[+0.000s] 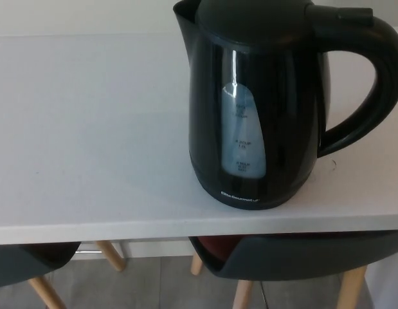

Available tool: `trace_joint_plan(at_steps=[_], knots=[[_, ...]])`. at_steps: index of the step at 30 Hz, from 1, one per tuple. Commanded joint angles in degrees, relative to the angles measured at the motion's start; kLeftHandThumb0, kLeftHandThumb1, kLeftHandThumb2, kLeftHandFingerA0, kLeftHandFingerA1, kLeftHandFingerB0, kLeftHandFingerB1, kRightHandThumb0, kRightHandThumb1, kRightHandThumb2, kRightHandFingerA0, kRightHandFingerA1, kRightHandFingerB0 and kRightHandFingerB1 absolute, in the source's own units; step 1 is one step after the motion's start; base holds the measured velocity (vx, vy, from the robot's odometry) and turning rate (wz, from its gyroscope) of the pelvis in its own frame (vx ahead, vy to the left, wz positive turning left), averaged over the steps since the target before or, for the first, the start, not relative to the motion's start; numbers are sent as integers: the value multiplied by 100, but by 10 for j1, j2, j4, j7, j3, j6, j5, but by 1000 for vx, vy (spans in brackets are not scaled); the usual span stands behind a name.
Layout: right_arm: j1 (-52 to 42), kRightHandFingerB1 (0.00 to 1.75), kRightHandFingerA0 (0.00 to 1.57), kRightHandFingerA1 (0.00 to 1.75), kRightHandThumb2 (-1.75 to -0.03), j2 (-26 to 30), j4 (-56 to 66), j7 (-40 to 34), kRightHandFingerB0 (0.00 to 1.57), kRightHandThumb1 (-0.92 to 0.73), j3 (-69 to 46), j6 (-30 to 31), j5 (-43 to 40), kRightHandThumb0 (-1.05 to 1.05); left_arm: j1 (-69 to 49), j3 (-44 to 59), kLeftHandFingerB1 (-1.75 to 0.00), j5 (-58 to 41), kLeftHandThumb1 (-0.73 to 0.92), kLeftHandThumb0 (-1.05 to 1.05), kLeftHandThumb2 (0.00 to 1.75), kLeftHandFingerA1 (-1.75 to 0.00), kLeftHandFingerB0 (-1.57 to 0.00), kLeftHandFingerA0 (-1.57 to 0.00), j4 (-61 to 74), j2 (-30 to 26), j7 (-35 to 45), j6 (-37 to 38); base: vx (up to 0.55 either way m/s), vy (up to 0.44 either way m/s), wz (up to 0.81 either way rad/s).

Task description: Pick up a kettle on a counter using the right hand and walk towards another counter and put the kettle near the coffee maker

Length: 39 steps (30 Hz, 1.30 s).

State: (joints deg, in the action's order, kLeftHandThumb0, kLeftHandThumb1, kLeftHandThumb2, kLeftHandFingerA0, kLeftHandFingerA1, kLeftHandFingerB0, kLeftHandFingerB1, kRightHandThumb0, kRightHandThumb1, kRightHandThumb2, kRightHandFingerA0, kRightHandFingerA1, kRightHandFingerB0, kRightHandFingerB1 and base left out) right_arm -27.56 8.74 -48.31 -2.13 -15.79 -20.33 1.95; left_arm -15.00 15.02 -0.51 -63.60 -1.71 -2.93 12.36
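Hands unseen; kettle (pixel 253 103) upright.

A white table (pixel 89 141) fills most of the view, its top smooth and evenly lit. Beneath its front edge stand two dark chairs (pixel 295 257) with pale wooden legs (pixel 350 286), on a grey tiled floor (pixel 147 286).

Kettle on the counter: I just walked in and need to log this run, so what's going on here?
Nothing is handling anything at this moment. A black kettle stands upright on a white counter, near its front edge, handle pointing toward the robot's right. Neither robot hand is in view. Dark chairs with wooden legs sit tucked under the counter. No coffee maker shows.
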Motion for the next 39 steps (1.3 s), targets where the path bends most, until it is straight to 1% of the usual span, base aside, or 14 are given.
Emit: trace_joint_plan(at_steps=[1,8,9,14,15,16,17,25,31,33,34,37,38,39], knots=[[-48,58,112,79,-82,-14,51,6,81,-65,-59,-205,-70,-5,-4,56,-131,-51,46,-3,115,-145,-132,-157,-18,10,-32,154,0,0,0],[-150,50,94,70,-76,-48,229,54,68,-66,-57,-241,-114,-14,3,68,-129,-43,52,0,116,-142,-128,-157,-31,8,-35,152,0,0,0],[-196,39,81,53,-61,-53,306,66,53,-69,-46,-290,-126,-24,11,75,-138,-49,54,-2,110,-139,-120,-157,-37,6,-24,148,0,0,0],[-231,37,78,51,-60,-60,381,69,49,-66,-42,-272,-131,-29,15,78,-129,-46,49,-6,111,-143,-133,-157,-40,7,-24,149,0,0,0],[-272,48,56,61,-83,-45,497,84,32,-52,-34,-258,-163,-45,12,74,-128,-40,47,-8,115,-139,-134,-156,-35,8,-22,165,0,0,0],[-289,48,56,61,-83,-38,548,91,32,-52,-31,-252,-177,-45,10,72,-128,-38,47,-8,115,-139,-134,-156,-33,8,-22,172,0,0,0],[-309,33,56,49,-59,-25,613,92,34,-65,-37,-243,-190,-45,12,73,-128,-38,47,-7,114,-139,-136,-156,-35,10,-25,172,0,0,0],[-311,34,38,52,-59,30,818,78,22,-64,-89,-165,-246,-51,22,72,-128,-34,53,-5,118,-139,-135,-154,-42,8,-30,164,0,0,0],[-277,44,29,56,-83,67,877,67,13,-49,-137,-119,-254,-65,37,83,-133,-47,54,-7,107,-135,-125,-157,-48,5,-17,158,0,0,0],[-224,44,31,55,-82,108,896,49,17,-47,-165,-56,-248,-69,35,82,-127,-47,51,-7,120,-140,-135,-156,-39,6,-5,171,0,0,0],[-204,34,35,47,-58,122,900,45,23,-56,-172,-33,-244,-63,35,82,-127,-49,50,-8,118,-139,-134,-153,-33,8,-4,170,0,0,0],[-154,34,36,47,-58,156,904,41,25,-59,-178,22,-224,-67,36,80,-129,-47,50,-9,119,-141,-138,-157,-25,10,-6,173,0,0,0],[-143,45,29,55,-84,164,907,40,18,-49,-178,41,-218,-77,35,79,-129,-46,51,-8,118,-139,-136,-154,-23,11,-6,175,0,0,0],[-124,45,29,55,-84,176,909,40,18,-49,-175,65,-209,-77,33,78,-129,-45,51,-8,118,-139,-136,-154,-20,12,-6,179,0,0,0]])
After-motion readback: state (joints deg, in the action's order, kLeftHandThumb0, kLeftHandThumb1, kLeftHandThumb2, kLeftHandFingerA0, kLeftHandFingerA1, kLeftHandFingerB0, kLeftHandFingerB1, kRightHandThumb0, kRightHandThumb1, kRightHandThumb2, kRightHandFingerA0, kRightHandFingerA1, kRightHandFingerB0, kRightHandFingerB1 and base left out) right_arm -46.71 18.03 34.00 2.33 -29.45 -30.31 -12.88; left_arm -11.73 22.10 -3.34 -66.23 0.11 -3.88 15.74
